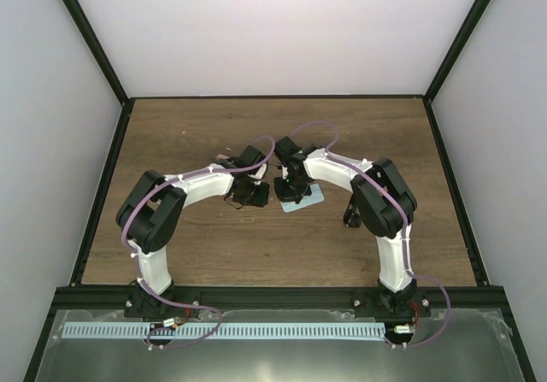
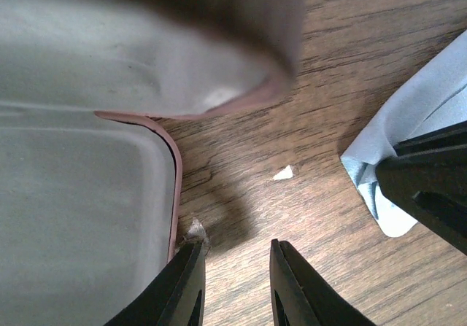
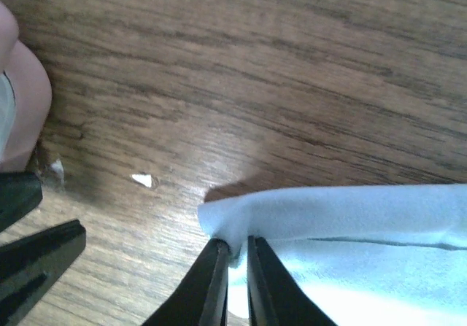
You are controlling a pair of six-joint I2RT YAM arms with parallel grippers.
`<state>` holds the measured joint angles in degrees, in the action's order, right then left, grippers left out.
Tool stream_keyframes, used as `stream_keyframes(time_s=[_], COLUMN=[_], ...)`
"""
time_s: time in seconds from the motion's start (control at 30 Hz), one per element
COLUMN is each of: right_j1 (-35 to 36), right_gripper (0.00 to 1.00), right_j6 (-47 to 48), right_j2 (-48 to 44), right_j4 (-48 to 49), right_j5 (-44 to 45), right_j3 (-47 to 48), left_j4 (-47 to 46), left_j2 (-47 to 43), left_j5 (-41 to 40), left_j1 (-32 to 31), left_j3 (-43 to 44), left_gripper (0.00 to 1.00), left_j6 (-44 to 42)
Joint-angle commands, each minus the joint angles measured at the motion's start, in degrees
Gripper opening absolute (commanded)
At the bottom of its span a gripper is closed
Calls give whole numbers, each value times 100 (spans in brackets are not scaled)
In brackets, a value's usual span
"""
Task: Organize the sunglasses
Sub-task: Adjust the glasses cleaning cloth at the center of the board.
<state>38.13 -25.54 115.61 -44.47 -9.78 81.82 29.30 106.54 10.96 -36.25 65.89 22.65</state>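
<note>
Pinching the light blue cloth at its edge near one corner, the right gripper has its jaws closed almost to contact, with the fabric caught between them and the rest lying on the table. The left gripper stands part open. The narrow gap between its jaws shows only bare wood, and one finger sits against the outer corner of the pink case, which lies open with its lid raised. The sunglasses lie on the table at the right, beside the right arm's elbow; the visible part of the case lining is bare, and the arms cover the middle of the table in the top view. The step in hand is judged to be handling of the cloth beside the open case. The next move calls for lifting the cloth without losing the thin edge, while keeping clear of the left gripper just beside it.
</note>
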Motion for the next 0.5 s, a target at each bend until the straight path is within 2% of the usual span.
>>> stream_keyframes(time_s=[0.0, 0.47], right_j1=[81, 81], right_gripper=[12, 12], right_j6=[-141, -322], right_j2=[-259, -396], right_j4=[42, 61], right_j5=[47, 253], right_j3=[-79, -49], left_j4=[-10, 16], left_j2=[-103, -124], left_j5=[75, 88], left_j1=[39, 35], left_j3=[-108, -120], left_gripper=[28, 28], left_j6=[-37, -199])
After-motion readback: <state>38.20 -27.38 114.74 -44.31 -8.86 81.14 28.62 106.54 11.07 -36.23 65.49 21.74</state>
